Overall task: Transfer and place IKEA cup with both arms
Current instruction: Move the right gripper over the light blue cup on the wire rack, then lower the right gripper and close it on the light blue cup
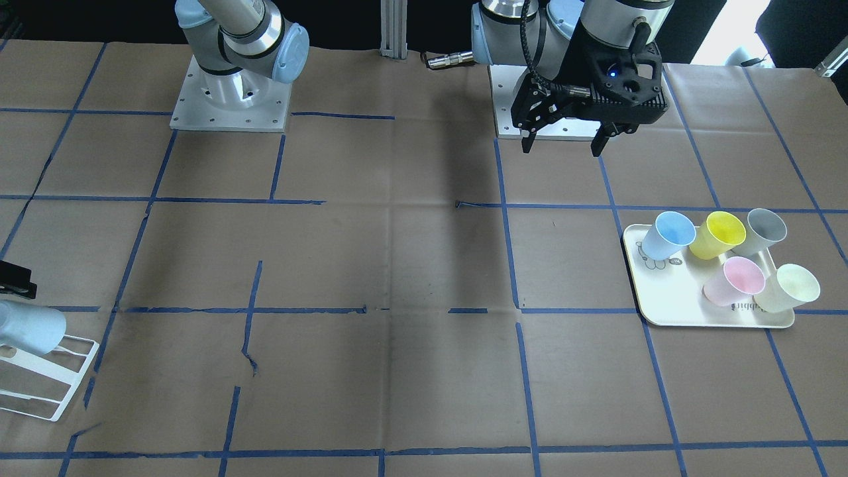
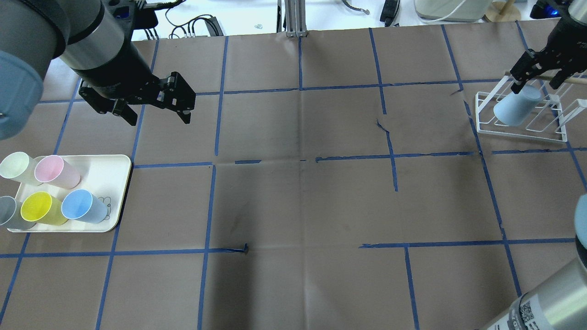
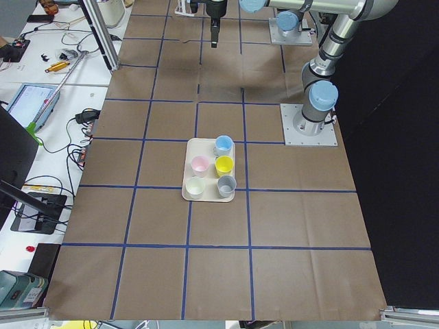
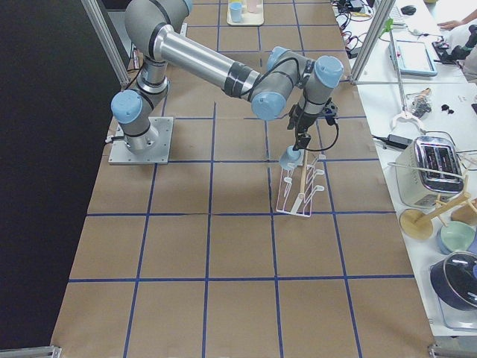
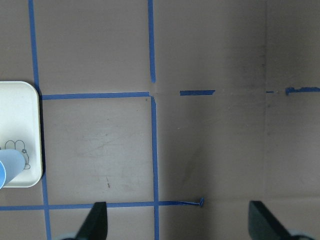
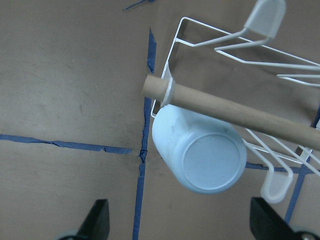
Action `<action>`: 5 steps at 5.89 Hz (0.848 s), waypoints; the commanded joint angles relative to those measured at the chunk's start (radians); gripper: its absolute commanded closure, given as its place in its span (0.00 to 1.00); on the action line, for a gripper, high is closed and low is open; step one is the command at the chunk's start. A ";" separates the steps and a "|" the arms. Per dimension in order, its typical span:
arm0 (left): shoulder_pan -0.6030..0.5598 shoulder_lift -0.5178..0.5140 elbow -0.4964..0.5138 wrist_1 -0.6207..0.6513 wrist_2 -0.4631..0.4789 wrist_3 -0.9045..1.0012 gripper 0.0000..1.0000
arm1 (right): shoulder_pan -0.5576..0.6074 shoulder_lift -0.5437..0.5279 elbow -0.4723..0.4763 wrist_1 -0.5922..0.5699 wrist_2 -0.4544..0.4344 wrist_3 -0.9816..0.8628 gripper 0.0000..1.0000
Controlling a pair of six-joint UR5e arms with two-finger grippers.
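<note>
Overhead view, left to right. The left gripper (image 2: 159, 120) hangs over bare table with fingers wide and empty, just on the far side of the tray (image 2: 103, 176), which carries the twin blue cup (image 2: 82, 206) and four others. At far right, the IKEA cup (image 2: 517, 107) sits inverted on the white wire rack (image 2: 523, 132), long axis tilted, base turned up toward the right gripper (image 2: 537, 85). In the right wrist view that gripper's fingers (image 6: 97, 222) are spread wide, flanking the cup's base without touching it. The right arm is much the nearer. Placement appears still to come. The next move probably calls for closing the right gripper on the cup.
</note>
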 commanded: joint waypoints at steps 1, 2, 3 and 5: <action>0.001 0.000 -0.001 0.000 0.000 0.000 0.01 | -0.002 0.019 0.031 -0.075 -0.031 0.005 0.00; 0.001 0.000 -0.001 0.000 -0.002 0.000 0.01 | -0.002 0.027 0.046 -0.109 -0.031 0.008 0.00; 0.001 0.000 -0.001 0.000 0.000 0.000 0.01 | -0.002 0.028 0.054 -0.111 -0.026 0.020 0.00; 0.001 0.000 -0.001 0.000 -0.002 -0.002 0.01 | -0.002 0.028 0.077 -0.115 -0.025 0.019 0.00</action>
